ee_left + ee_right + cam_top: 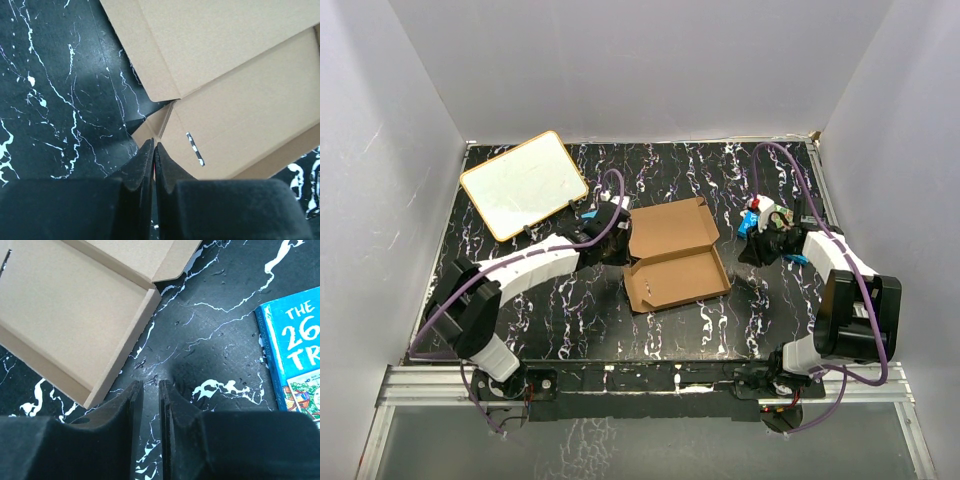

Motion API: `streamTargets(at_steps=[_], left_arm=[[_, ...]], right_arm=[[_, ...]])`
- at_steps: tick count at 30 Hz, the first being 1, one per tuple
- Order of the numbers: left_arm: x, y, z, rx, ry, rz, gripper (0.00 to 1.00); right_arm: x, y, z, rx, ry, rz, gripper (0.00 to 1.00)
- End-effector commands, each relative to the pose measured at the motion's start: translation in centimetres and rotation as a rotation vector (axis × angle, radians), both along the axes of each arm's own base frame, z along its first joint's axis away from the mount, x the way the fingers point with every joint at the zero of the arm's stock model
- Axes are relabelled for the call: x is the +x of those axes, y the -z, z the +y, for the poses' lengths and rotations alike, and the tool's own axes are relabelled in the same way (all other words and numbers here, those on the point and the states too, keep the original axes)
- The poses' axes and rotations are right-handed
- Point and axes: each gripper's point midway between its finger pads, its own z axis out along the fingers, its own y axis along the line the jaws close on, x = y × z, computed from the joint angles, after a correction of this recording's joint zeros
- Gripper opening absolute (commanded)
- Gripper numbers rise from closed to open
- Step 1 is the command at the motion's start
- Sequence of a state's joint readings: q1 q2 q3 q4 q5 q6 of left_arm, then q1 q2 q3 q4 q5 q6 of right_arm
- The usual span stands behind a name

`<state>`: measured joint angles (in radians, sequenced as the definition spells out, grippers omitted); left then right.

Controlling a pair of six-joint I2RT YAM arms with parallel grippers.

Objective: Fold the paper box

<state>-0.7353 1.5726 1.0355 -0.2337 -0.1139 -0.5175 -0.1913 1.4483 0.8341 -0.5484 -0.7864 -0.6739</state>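
The paper box [672, 256] is a plain brown cardboard blank lying open at the table's middle, its far panel flat and its near panel with low raised walls. My left gripper [616, 232] is at the box's left edge. In the left wrist view its jaws [154, 144] are shut and empty, the tips just short of a small corner flap [150, 127] of the box [240, 95]. My right gripper [760, 246] hovers over bare table right of the box. In the right wrist view its jaws [151, 383] are almost shut with a narrow empty gap, beside the box's corner [65, 310].
A white board with an orange rim [524, 185] lies at the back left. A blue colourfully printed book [295, 345] lies right of my right gripper, mostly hidden under it in the top view [798, 261]. White walls enclose the black marbled table [570, 310].
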Motion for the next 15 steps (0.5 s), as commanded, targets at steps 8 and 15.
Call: streamTargets(at_steps=[8,15], left_arm=[[0.6,2.0,-1.2,0.032,0.074,0.026,0.00],[0.2,2.9,-2.9,-0.025,0.118,0.066,0.00]], right_arm=[[0.4,1.7,-0.3,-0.021,-0.008,0.023,0.21],[-0.4,2.2,0.9,0.007,-0.061,0.050,0.20]])
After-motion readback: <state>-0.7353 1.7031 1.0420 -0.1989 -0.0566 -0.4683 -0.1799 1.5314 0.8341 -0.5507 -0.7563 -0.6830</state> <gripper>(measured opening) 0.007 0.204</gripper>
